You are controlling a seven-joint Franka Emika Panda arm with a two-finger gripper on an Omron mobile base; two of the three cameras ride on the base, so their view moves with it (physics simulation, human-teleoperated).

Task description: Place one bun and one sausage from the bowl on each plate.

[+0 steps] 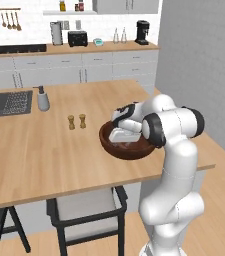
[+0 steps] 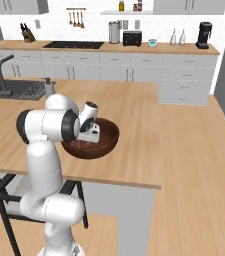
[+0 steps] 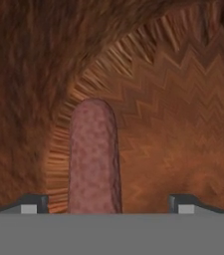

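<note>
One sausage [image 3: 93,157] lying in the brown wooden bowl [image 1: 109,142] on the bench [image 1: 44,150], tool [image 3: 108,203] lowered inside bowl, tips spread wide astride sausage, not gripping.

Glossy white, rounded arm [image 1: 176,165] segments meet at black joint rings; the tool [image 3: 108,204] ends in dark grey fingertips [image 3: 31,203].

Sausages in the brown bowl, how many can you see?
1. The sausage lies on the floor of the bowl, between the open pincer's tips, nearer one. More may hide under the arm.
</note>
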